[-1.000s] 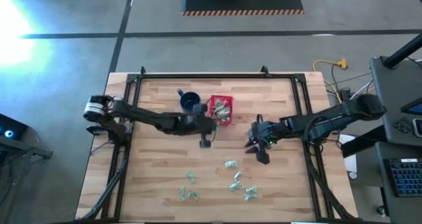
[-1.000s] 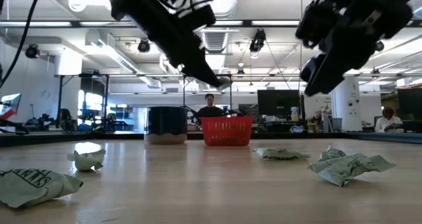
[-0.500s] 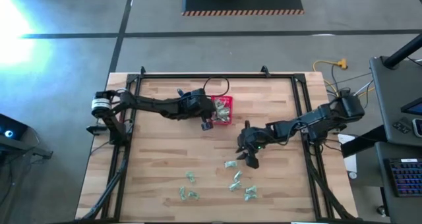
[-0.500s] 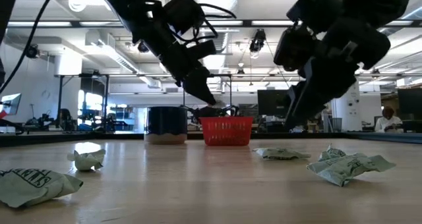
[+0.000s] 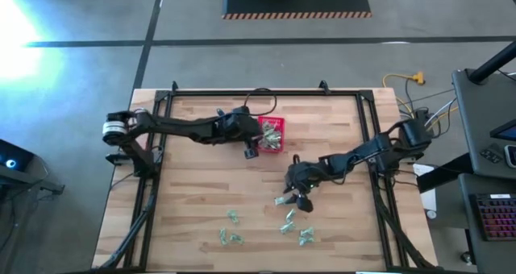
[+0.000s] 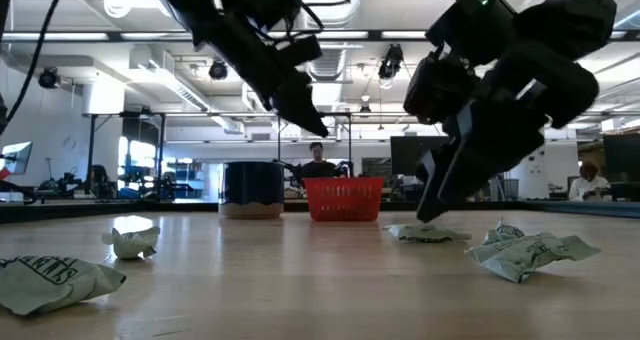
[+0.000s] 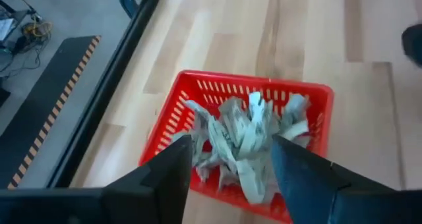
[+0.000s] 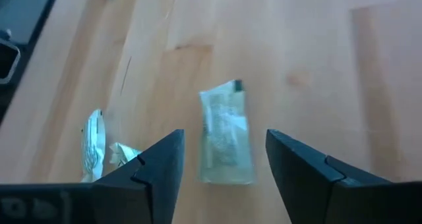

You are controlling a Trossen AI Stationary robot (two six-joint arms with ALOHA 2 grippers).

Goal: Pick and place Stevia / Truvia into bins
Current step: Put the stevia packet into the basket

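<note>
Stevia / Truvia sachet (image 8: pixel 226 128), one, pale green-and-white: lay flat on the counter (image 5: pixel 201 201) directly ahead of the right pincer (image 8: pixel 224 159), centred in the gap between its two fingers; its long axis ran fore-and-aft along the pincer's line of sight, so the fingers stood to either long edge. Judged the item that the coming grasp turned on, with the right arm by far the nearer of the two.

Right pincer: fingers spread wide, holding nothing, touching nothing; poised just above the sachet, tilted down toward the counter in the low view.

Further loose sachets (image 5: pixel 232 238): scattered nearer the counter's front edge, apart from either pincer; two crumpled ones sat just beside the right pincer's target.

Left pincer (image 7: pixel 231 159): fingers wide apart and empty, hanging over the near rim of the red basket (image 7: pixel 310 92).

Red basket: at the counter's far middle, already heaped with sachets (image 7: pixel 247 135); well apart from the right pincer
</note>
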